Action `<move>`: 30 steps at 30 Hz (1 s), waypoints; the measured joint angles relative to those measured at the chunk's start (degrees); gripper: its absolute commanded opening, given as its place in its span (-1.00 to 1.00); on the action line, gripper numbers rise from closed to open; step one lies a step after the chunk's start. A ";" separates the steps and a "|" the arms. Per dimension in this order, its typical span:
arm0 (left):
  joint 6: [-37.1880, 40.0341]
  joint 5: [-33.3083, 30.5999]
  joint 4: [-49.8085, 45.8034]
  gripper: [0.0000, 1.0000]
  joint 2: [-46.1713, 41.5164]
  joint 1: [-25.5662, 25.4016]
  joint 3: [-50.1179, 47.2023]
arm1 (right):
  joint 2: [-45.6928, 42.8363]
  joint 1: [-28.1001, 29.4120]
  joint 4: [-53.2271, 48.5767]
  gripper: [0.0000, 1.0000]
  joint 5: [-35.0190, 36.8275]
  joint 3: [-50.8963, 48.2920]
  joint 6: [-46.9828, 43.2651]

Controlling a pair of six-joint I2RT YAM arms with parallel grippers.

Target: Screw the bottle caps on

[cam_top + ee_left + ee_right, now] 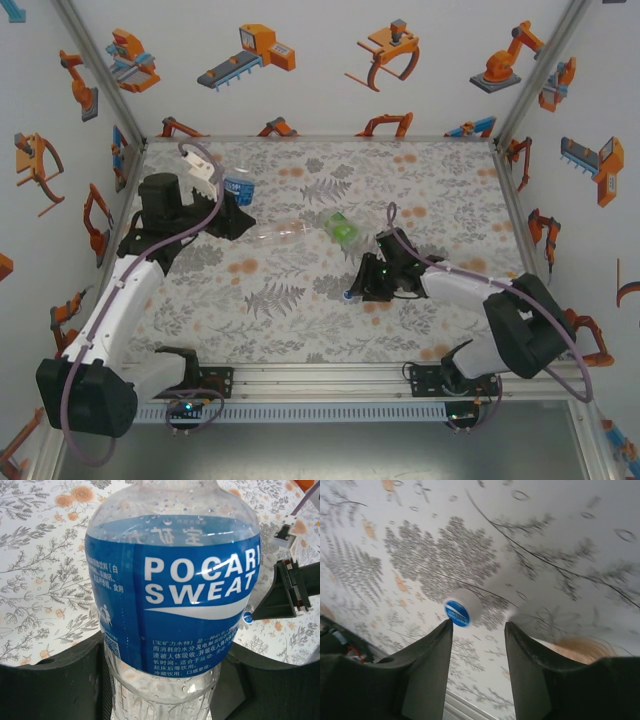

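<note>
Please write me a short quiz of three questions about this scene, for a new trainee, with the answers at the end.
1. True or false: the left hand grips the blue-label bottle.
2. Choose one. Where is the white cap with the blue top?
A) pinched between closed fingers
B) on the table, just beyond the tips of the open right hand
C) screwed on a bottle
3. How many bottles rest on the table, held by no hand, and which?

Key
1. True.
2. B.
3. Two: the clear bottle with no label and the green-label bottle.
</note>
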 measured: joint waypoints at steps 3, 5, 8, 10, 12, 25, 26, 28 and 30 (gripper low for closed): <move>0.00 0.42 -0.02 -0.90 0.68 0.00 0.00 | -1.27 0.00 -6.40 -0.07 3.28 2.82 -2.32; 0.00 0.63 -0.02 -0.90 0.87 0.00 0.00 | -1.53 0.28 -9.66 -0.07 5.18 5.53 -3.85; 0.00 0.85 -0.02 -0.90 0.92 0.00 0.00 | -1.53 2.10 -13.16 -0.08 8.83 9.92 -6.19; 0.00 0.85 0.00 -0.90 0.92 0.00 0.00 | -1.40 4.61 -15.13 -0.07 11.76 12.72 -8.02; 0.00 0.87 0.00 -0.90 0.92 0.00 0.00 | -0.72 7.02 -16.52 -0.07 13.86 15.13 -9.77; 0.00 0.87 -0.04 -0.90 0.94 0.00 0.00 | 10.93 14.49 -19.74 -0.07 19.67 21.73 -16.26; 0.00 0.87 -0.07 -0.90 0.94 0.00 0.00 | 11.45 14.69 -19.74 -0.07 19.67 21.73 -16.26; 0.00 0.87 -0.09 -0.90 0.94 -0.07 0.00 | 12.17 15.04 -19.69 -0.07 19.65 21.73 -16.28; 0.00 0.87 -0.22 -0.90 0.94 -0.07 0.00 | 12.74 15.41 -19.67 -0.07 19.63 21.73 -16.31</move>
